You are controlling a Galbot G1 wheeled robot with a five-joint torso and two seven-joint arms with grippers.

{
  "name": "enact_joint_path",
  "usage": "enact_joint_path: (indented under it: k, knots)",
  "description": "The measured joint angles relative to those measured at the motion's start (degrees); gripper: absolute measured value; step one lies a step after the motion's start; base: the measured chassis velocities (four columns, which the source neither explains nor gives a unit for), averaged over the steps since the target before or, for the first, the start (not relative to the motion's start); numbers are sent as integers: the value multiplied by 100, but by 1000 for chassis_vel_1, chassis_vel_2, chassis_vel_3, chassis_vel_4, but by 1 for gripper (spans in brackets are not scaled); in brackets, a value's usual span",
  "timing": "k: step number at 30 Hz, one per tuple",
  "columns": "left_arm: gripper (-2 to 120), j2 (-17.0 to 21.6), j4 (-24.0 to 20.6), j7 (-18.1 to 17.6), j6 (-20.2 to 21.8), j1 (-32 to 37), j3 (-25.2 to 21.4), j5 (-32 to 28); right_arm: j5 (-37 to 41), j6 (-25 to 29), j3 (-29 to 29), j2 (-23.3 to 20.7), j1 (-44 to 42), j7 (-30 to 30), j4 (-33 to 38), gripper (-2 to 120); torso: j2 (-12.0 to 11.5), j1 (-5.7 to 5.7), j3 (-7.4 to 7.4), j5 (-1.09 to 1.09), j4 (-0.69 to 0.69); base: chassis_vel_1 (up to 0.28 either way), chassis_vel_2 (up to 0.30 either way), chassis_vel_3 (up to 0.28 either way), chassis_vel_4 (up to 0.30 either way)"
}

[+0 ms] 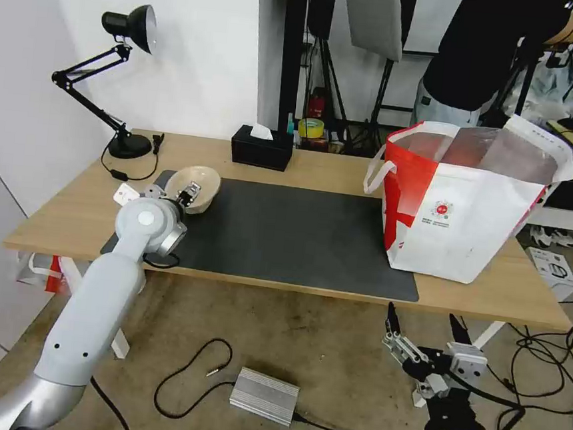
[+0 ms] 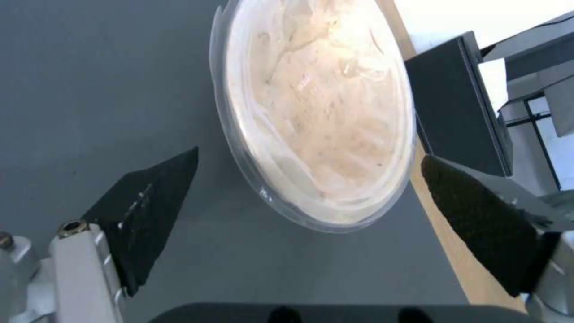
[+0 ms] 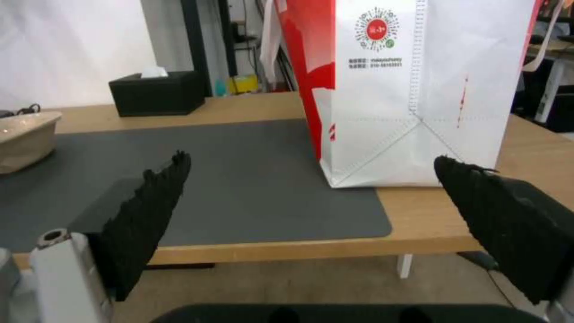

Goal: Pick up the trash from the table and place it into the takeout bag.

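One beige bowl point(image 1: 194, 187) on mat; left gripper point(image 2: 305, 179) spread above; right gripper point(image 3: 311, 179) spread (parked in front of the table).

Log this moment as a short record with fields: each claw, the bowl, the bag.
left claw: open, above the beige paper bowl, not gripping it
right claw: open, idle, in front of the table edge
bowl: on the dark mat, at the robot's left end
takeout bag: upright on table, right end, mouth open

Bright even room light, soft shadows, blurred left-wrist close-up.
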Motion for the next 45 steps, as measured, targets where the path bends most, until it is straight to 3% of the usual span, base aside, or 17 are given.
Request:
enact_joint_path:
  k: [45]
  knots:
    - [100, -317, 664, 303, -106, -435, 80, 219, 0, 0, 0, 0, 0, 0, 0, 100, 0, 0, 0, 0, 0, 0, 0, 0, 0]
